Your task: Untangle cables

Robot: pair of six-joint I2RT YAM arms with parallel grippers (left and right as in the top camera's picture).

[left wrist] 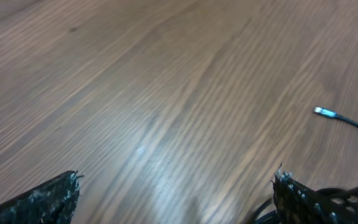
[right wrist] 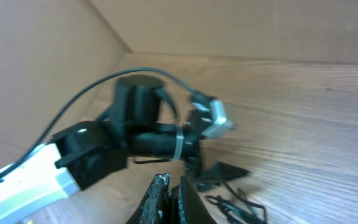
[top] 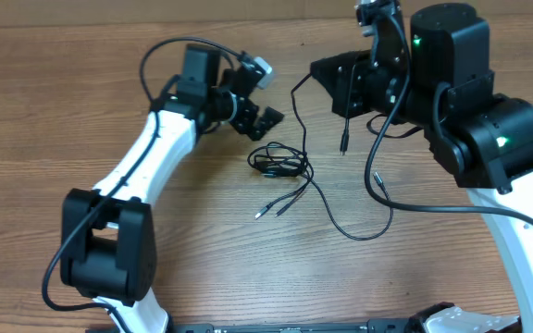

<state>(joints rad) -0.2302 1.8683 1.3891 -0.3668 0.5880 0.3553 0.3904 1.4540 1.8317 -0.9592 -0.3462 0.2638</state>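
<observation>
**A:** Status?

**B:** Left gripper (left wrist: pixel 178 177) is spread wide and empty, just beside the small coiled bundle of thin black cables (top: pixel 280 165) mid-table. Right gripper (right wrist: pixel 171 188) has its fingers nearly together, apparently pinching a thin black strand (top: pixel 300 118) that rises from the bundle.

**A:** Risk?

**B:** Nothing pins the bundle. A pull could drag it whole or cinch the knot, and the strand may slip.

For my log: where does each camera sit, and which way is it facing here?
Overhead: above the table, looking straight down on left arm, right arm and cables.
Left wrist: low, facing bare wood and one plug; left gripper open.
Right wrist: raised, facing the left arm; right gripper shut at bottom edge.
Shared: overhead and right wrist both show left arm and cables.
</observation>
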